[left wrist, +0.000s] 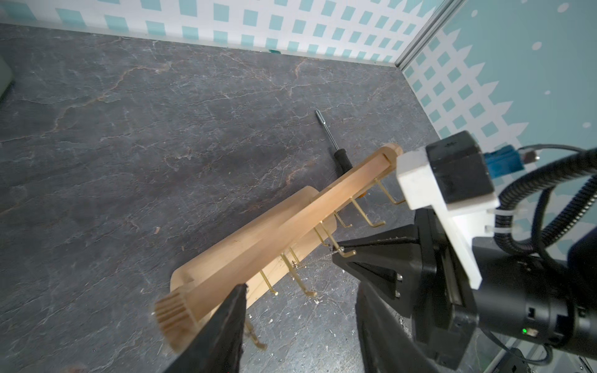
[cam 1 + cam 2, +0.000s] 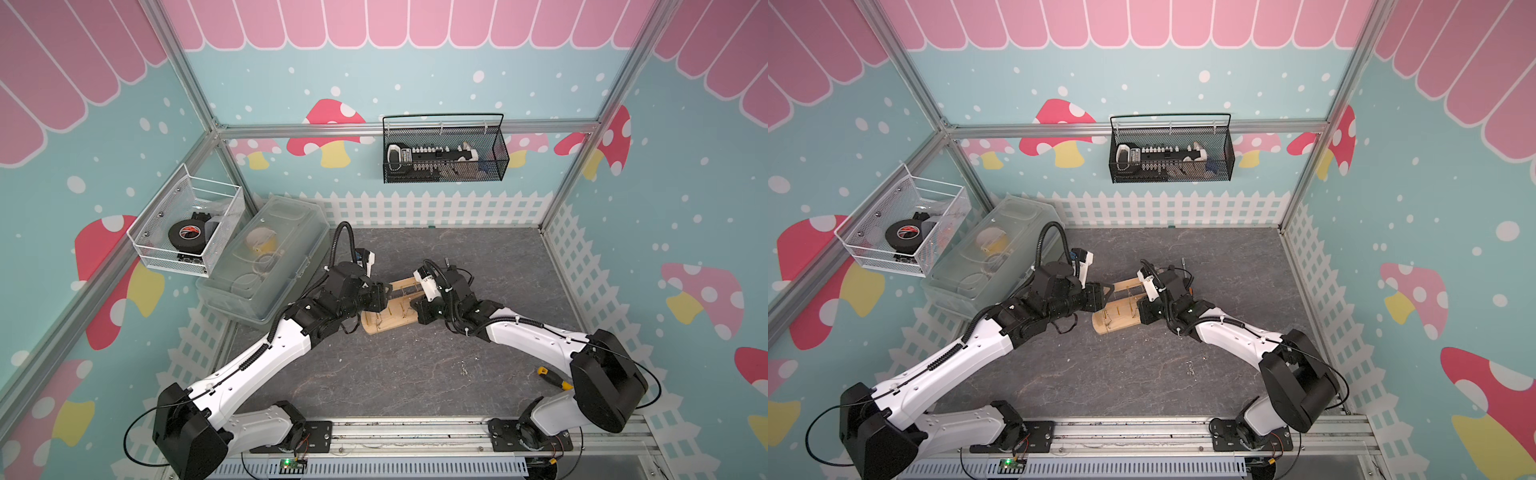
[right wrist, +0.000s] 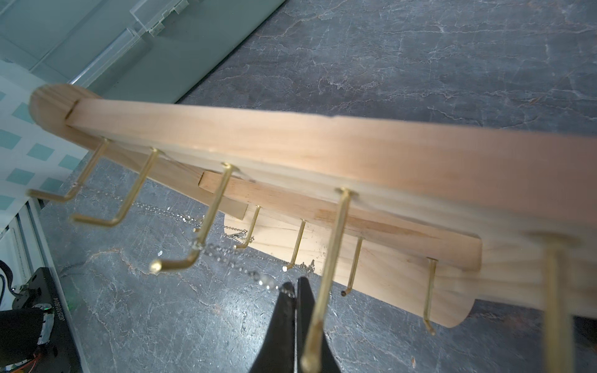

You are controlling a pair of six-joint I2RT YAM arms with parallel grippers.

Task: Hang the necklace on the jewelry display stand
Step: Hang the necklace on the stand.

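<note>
The right gripper [image 3: 295, 289], tips pinched on the necklace [image 3: 226, 253], sits just right of the gold peg [image 3: 211, 213] whose bend the chain crosses. The jewelry display stand [image 3: 323, 145] runs left-right mid-table. The left gripper [image 1: 300, 290], spread, straddles its left end.

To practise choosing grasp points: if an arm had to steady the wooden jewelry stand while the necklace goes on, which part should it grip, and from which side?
Probably the end upright of the jewelry display stand nearest the left gripper, approached endwise along the crossbar. That is bare wood; the gold hooks jut from one face, where the right gripper pinches the necklace.
</note>
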